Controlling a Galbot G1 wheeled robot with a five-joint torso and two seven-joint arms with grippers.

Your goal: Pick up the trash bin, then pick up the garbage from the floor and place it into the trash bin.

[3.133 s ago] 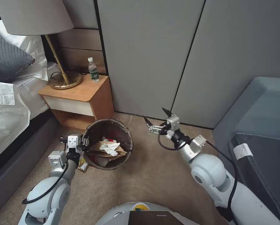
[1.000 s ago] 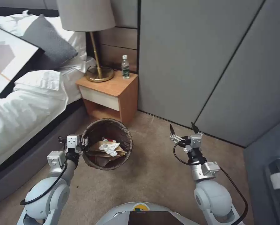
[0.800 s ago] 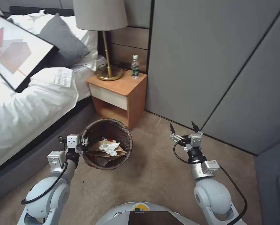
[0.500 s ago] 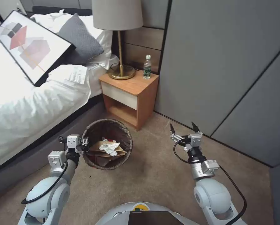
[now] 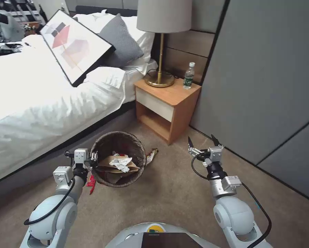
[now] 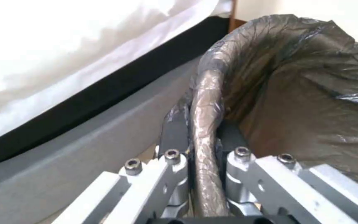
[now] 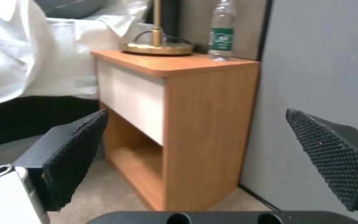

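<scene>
Left gripper [image 5: 93, 159]: clamped on the rim of the trash bin [image 5: 140, 162], one finger inside and one outside, as the left wrist view confirms with the left gripper [image 6: 202, 146] pinching the liner-wrapped edge of the trash bin [image 6: 295, 93]. The liner is thin, crinkled, dark brown plastic folded over a round rim. The bin hangs from that gripper, just to its right, and its wall is not discernible in these pictures.

Inside the bin, close to the gripper: a crumpled brown paper bag [image 5: 109, 162] with a white tissue [image 5: 121, 162] on top; items beneath are hard to make out.

Right gripper [image 5: 201, 142]: held wide apart, holding nothing, well to the right of the bin above the carpet [image 5: 168, 196]. In the right wrist view its textured black pads [image 7: 77, 155] frame a wooden nightstand [image 7: 195, 124] carrying a green-labelled bottle [image 7: 221, 34].

On the floor: a red scrap [image 5: 90, 181] just below the left gripper, partly covered by the arm, and a wrapper [image 5: 151, 155] beside the bin's far-right side, partly hidden by the rim.

Against the earlier frame, the whole scene has shifted right, so the camera has turned; the bed [image 5: 40, 103] and a framed picture [image 5: 75, 44] now take more of the view. The left gripper keeps its place, the right one has moved, and the red scrap has come into sight.
</scene>
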